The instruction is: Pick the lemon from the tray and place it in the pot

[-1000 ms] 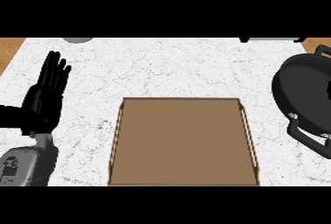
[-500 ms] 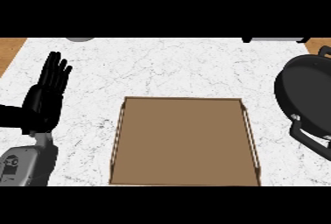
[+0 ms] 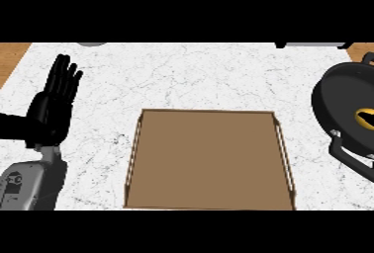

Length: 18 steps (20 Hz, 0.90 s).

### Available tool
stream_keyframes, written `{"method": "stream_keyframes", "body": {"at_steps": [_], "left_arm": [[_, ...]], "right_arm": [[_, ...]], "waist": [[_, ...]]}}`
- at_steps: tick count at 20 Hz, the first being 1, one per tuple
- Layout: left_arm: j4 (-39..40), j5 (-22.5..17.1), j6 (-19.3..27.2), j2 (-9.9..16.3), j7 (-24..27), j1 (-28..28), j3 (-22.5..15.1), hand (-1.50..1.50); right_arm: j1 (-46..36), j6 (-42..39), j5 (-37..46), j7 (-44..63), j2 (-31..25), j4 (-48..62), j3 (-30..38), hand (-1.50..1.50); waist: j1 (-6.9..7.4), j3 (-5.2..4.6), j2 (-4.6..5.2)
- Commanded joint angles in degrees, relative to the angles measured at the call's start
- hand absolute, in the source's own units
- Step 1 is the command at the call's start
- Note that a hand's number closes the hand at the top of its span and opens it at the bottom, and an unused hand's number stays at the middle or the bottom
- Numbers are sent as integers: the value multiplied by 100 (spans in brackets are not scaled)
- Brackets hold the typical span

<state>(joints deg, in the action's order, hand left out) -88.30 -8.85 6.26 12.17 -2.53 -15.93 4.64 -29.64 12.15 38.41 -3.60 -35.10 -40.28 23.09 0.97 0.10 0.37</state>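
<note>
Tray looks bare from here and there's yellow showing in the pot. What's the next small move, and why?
Probably none beyond confirming: the tray holds nothing, and the lemon shows inside the pot at the view's right edge. The left robot hand rests open at the left; the right one is partly in view at the right edge. I'd leave both clear.

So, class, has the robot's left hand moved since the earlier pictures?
No: the left hand stays left of the tray, at the same spot, open.
</note>
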Motion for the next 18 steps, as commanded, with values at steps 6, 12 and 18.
{"method": "stream_keyframes", "body": {"at_steps": [6,12,18], "left_arm": [[-23,70,-42,-42,97,146,6,0],[222,296,178,-245,247,-16,-101,0],[-65,25,-117,-75,146,333,88,0]], "right_arm": [[-624,-9,-922,-1284,7,464,602,-150],[-598,-166,-1860,-902,108,154,1320,-150],[-104,-554,-2703,-1501,-371,304,2034,-150]], "waist": [[-28,-4,-19],[-147,-11,-42],[-82,-6,-36]]}}
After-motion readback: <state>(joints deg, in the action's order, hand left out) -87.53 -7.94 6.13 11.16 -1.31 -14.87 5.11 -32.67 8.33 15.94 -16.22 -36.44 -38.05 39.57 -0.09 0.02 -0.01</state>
